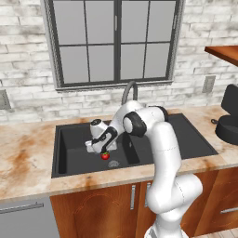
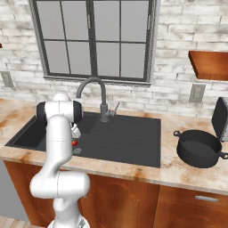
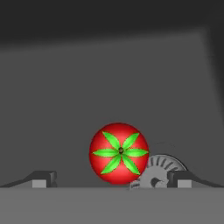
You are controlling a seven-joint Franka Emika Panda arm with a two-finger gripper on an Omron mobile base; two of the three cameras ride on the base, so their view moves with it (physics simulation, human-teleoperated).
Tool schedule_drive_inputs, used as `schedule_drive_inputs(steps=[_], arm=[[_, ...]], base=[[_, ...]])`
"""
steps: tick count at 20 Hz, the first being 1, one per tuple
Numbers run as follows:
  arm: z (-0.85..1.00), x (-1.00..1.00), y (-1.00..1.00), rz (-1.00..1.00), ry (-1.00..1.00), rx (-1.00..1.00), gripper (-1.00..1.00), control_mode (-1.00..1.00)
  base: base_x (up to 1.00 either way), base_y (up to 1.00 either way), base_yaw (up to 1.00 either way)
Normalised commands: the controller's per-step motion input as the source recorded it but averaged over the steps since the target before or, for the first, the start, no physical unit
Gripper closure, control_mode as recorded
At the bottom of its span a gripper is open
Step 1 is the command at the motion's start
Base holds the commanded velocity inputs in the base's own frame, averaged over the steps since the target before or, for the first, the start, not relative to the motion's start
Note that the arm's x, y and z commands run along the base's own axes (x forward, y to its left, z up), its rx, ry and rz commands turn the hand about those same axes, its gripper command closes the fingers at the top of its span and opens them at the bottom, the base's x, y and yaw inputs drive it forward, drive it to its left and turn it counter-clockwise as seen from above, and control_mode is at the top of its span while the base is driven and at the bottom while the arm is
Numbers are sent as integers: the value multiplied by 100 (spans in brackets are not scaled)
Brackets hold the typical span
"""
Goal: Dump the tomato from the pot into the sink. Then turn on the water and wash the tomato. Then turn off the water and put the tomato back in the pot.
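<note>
The tomato (image 3: 119, 153) lies on the floor of the black sink (image 1: 69, 153), stem up, right beside the round metal drain (image 3: 159, 173). My gripper (image 3: 113, 179) is open just above it, and its two fingertips (image 3: 43, 178) stand wide on either side of the fruit without touching it. From the left base view the gripper (image 1: 104, 149) reaches down into the basin over the tomato (image 1: 105, 156). A bit of the tomato (image 2: 74, 143) peeks out beside my arm. The black pot (image 2: 199, 148) stands on the counter to the right of the sink. No water runs from the faucet (image 2: 95, 89).
The faucet's small lever (image 2: 115, 108) sits at its base behind the drainboard (image 2: 129, 138). A dark appliance (image 2: 220, 118) stands behind the pot. A wooden shelf (image 2: 209, 64) hangs on the brick wall at the right. Marbled counter (image 1: 28, 158) flanks the sink's left side.
</note>
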Motion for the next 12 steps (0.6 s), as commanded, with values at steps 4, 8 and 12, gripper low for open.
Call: schedule_drive_inputs(steps=[4,8,12], arm=[[-34,22,-15,0,5,-2,-100,-100],[-24,19,-10,0,3,-1,-100,-100],[-16,22,-3,0,0,0,-100,-100]], base=[[0,0,0],[0,0,0],[0,0,0]])
